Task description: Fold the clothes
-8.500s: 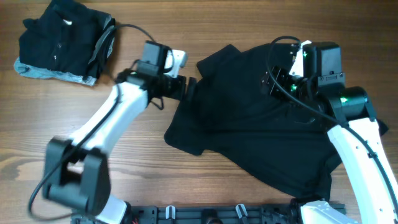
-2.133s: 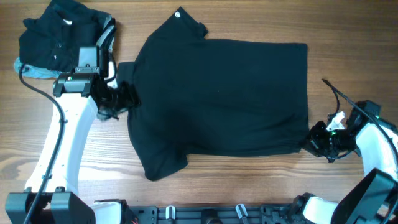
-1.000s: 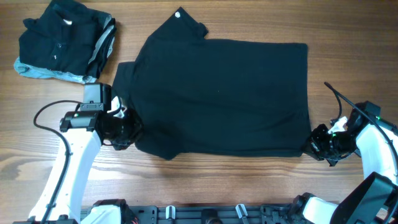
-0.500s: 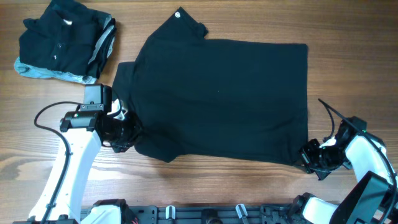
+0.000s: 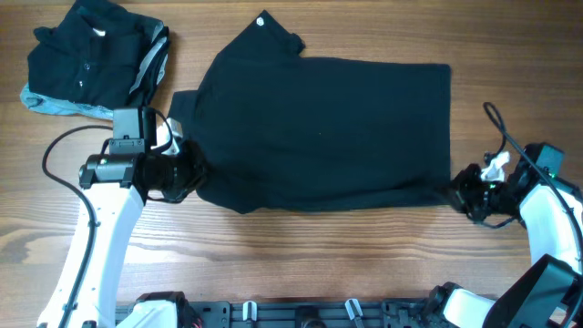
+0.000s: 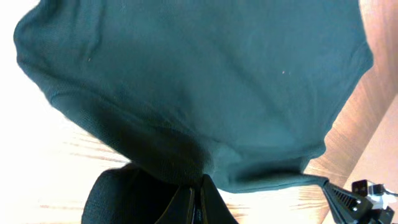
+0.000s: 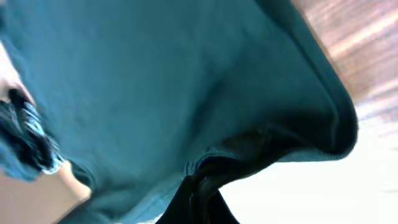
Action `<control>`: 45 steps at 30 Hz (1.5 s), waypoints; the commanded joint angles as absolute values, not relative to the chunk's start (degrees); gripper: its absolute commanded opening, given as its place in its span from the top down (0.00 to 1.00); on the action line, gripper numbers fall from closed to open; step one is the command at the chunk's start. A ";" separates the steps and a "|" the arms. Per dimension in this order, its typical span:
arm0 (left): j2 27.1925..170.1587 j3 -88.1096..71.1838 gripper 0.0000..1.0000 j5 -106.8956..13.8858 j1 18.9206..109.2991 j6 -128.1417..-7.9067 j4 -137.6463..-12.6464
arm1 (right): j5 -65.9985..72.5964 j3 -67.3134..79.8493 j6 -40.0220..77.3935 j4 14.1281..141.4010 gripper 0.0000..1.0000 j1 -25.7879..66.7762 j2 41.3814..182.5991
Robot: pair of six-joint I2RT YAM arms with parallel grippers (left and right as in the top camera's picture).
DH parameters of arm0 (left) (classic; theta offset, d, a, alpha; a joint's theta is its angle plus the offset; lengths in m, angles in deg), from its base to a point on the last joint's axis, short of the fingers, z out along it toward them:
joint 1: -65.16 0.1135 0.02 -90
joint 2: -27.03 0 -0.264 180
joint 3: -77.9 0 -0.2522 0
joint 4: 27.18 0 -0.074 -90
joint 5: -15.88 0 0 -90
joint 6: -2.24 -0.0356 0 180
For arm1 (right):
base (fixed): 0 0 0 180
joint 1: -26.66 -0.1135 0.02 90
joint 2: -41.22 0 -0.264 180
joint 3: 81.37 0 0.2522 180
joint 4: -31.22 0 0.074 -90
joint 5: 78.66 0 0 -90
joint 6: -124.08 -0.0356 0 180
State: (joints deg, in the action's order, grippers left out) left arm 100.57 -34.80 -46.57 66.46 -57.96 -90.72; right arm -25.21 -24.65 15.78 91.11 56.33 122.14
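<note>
A black short-sleeved shirt (image 5: 328, 118) lies spread across the middle of the table, with its collar (image 5: 264, 23) at the far left. My left gripper (image 5: 191, 178) is shut on the shirt's near left edge. In the left wrist view the fabric (image 6: 199, 81) fills the frame above the closed left gripper (image 6: 198, 202). My right gripper (image 5: 455, 193) is shut on the near right corner. The right wrist view shows a bunched fold (image 7: 261, 149) pinched in the right gripper (image 7: 199, 196). More folded clothes (image 5: 91, 64) form a stack at the far left, with a grey-blue edge (image 5: 64, 107).
The wooden table (image 5: 319, 264) shows bare in front of the shirt. A black rail (image 5: 301, 314) runs along the near edge. Cables loop beside each arm: the left cable (image 5: 55, 159) and the right cable (image 5: 499, 128).
Both grippers have moved away from the front edge, carrying the shirt's near hem with them. The near edge of the shirt now lies further in than half a second ago.
</note>
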 commanded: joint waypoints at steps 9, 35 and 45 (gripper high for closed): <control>100.37 -33.77 0.96 -55.14 66.74 -59.58 -78.24 | -27.18 -23.80 2.21 81.95 0.96 56.09 122.36; 115.39 -33.77 0.89 -67.23 60.38 -65.06 -56.80 | -24.23 -23.86 -0.70 72.35 0.50 56.09 122.38; 117.64 -33.80 0.36 -63.05 59.44 -71.01 -65.15 | -23.68 -23.84 13.37 83.59 0.31 56.09 122.36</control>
State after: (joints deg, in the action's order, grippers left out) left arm 115.14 -34.67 -64.93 60.43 -66.61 -65.43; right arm -21.89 -24.47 6.86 81.21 56.33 122.16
